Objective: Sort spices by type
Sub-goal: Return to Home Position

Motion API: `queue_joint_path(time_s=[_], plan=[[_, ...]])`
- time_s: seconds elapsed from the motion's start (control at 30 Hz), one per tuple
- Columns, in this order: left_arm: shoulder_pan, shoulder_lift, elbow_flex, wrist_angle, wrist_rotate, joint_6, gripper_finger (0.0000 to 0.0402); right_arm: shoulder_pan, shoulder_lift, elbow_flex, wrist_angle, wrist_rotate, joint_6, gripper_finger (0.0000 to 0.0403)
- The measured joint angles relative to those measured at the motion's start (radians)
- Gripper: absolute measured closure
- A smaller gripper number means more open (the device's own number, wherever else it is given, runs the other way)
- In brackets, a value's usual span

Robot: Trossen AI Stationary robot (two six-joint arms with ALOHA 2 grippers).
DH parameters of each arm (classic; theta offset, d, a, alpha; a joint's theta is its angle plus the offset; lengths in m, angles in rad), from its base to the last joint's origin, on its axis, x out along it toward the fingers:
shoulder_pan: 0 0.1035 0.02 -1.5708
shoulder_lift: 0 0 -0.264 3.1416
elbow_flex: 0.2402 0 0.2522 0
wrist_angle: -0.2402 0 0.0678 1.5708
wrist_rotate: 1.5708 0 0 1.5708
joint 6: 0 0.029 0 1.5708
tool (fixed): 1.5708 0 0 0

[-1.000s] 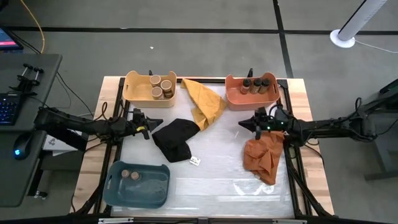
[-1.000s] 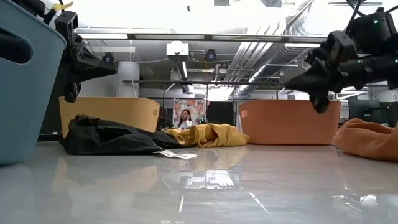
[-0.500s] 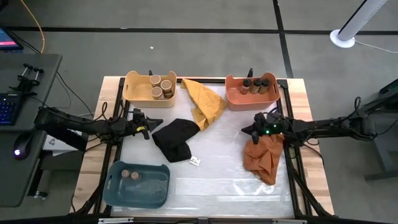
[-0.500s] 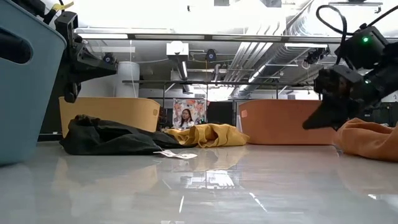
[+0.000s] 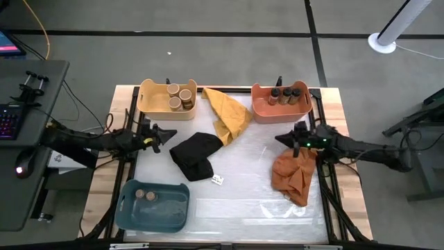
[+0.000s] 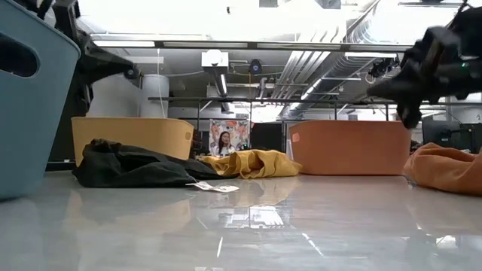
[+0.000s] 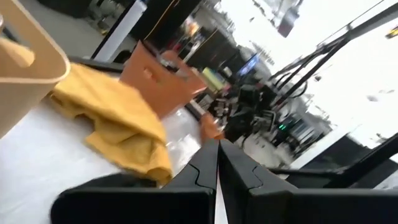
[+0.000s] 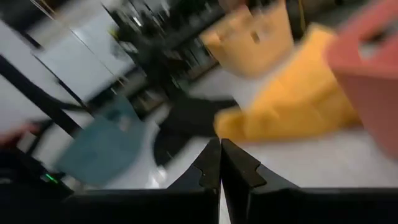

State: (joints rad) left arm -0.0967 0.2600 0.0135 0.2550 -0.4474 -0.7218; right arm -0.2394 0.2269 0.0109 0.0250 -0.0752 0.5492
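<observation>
Sorting looks done: tan jars in the yellow bin, dark jars in the orange bin, brown jars in the blue bin. All stand upright, tops up, long axis vertical. My left gripper and right gripper are closed tight, holding nothing.

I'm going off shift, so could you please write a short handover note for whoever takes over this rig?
Left claw: shut, empty, raised beside the black cloth.
Right claw: shut, empty, raised beside the orange cloth.
Spices: three tan-topped jars in the yellow bin, three dark-topped jars in the orange bin, two brown-topped jars in the blue bin.
Done: no jar shows loose on the table.
Left: probably only parking both arms.
</observation>
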Motion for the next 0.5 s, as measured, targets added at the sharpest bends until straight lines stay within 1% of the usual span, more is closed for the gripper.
queue_joint_path(time_s=[0.17,0.2,0.3,0.33,0.5], plan=[[0.001,-0.124,0.000,-0.006,-0.001,0.000,0.0401,-0.001,-0.211,0.000,-0.001,-0.001,0.000,0.0402],[0.004,-0.153,0.000,-0.005,0.000,0.000,0.0401,-0.002,-0.227,0.000,0.006,-0.003,0.000,0.0402],[0.019,-0.246,0.000,-0.008,-0.001,0.000,0.0401,0.002,-0.226,-0.001,0.065,0.000,0.000,0.0402],[0.025,-0.260,0.000,0.003,-0.005,-0.001,0.0401,0.006,-0.227,-0.001,0.075,0.000,0.000,0.0402],[0.049,-0.257,0.000,0.072,-0.010,0.000,0.0401,0.030,-0.227,-0.001,0.061,-0.003,0.000,0.0402]])
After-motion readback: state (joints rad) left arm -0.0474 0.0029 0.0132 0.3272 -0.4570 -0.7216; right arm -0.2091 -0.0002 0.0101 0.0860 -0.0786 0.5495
